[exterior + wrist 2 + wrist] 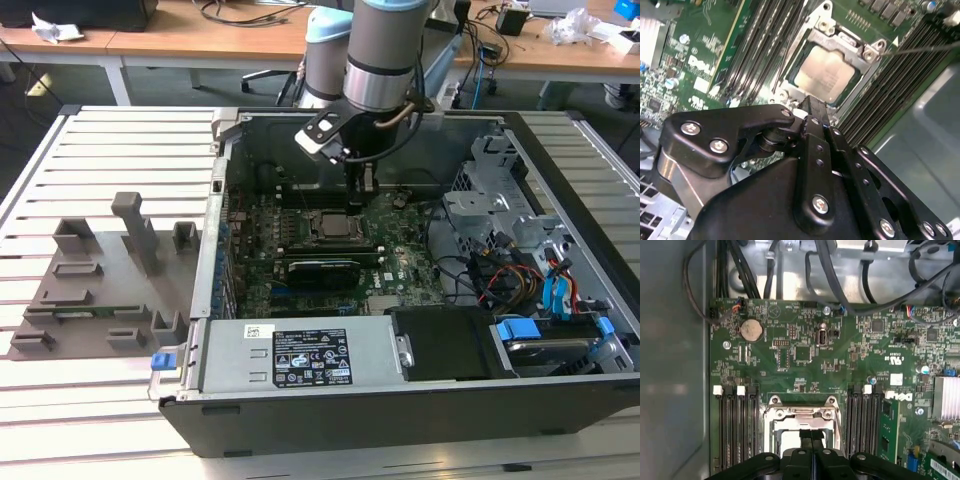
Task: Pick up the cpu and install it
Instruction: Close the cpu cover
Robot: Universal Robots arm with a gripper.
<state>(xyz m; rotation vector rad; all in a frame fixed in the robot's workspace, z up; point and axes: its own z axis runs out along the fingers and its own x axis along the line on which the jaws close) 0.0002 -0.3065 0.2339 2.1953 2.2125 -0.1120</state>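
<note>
One cpu (825,75), pale silver top upward, lying flat inside the socket. One silver socket frame (800,412) around it, on one green motherboard (800,355). Two banks of memory slots, one bank (737,425) on one side of the frame and one bank (862,420) on the other. One round coin battery (751,330) on the board, well apart from the socket. One open computer case (300,420) holding the board, lying on its side on the slatted desk (100,140). One grey holder tray (90,290) with several raised blocks, on the desk at the exterior view's left, beside the case.

One arm (385,50), coming down from above the far wall of the case, wrist turned straight down over the socket. Jaws pressed together, nothing between them, tips poised over one edge of the cpu in both wrist views. Touching the chip or just clear of it: cannot tell.
</note>
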